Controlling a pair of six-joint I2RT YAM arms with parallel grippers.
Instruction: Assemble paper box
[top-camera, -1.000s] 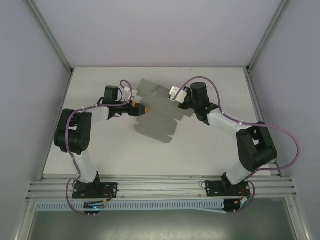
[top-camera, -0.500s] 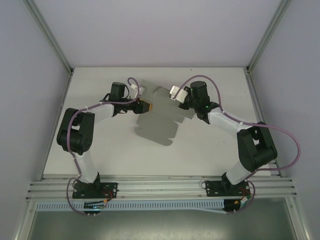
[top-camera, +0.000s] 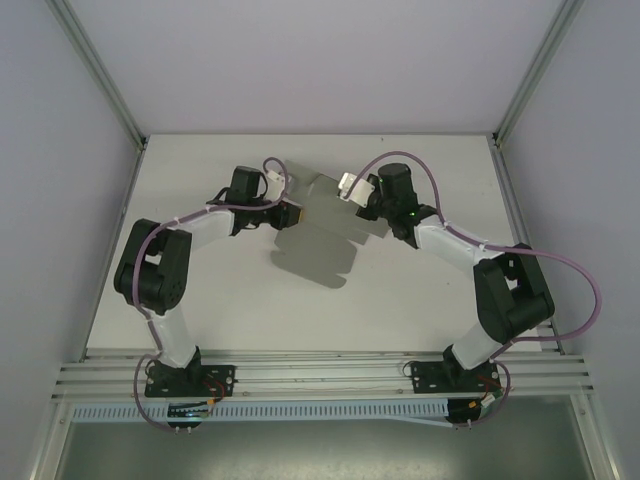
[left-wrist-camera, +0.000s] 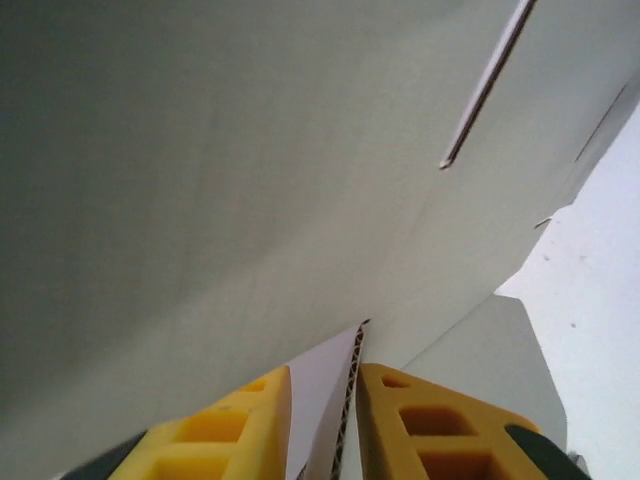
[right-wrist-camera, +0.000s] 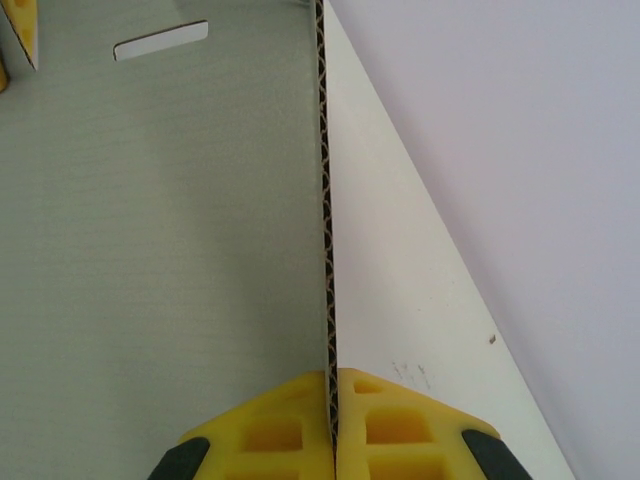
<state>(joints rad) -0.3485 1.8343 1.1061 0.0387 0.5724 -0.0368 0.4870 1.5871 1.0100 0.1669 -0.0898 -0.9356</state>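
Note:
The paper box (top-camera: 318, 240) is a flat grey die-cut sheet, raised off the white table and tilted. My right gripper (top-camera: 352, 190) is shut on its far right edge. In the right wrist view the yellow pads (right-wrist-camera: 290, 420) pinch the corrugated edge of the paper box (right-wrist-camera: 180, 220), and my right gripper (right-wrist-camera: 330, 378) shows no gap. My left gripper (top-camera: 293, 213) is at the sheet's left edge. In the left wrist view a flap edge of the paper box (left-wrist-camera: 250, 180) stands between the narrowed jaws of my left gripper (left-wrist-camera: 323, 375), against the right finger, with a gap to the left finger (left-wrist-camera: 250, 410).
The white table (top-camera: 430, 290) has free room in front of the sheet and to both sides. Metal frame posts (top-camera: 100, 75) stand at the back corners. A rail (top-camera: 320, 375) runs along the near edge by the arm bases.
My left gripper has moved right to the sheet's left edge and its jaws have narrowed around a flap. The right gripper and sheet have barely moved.

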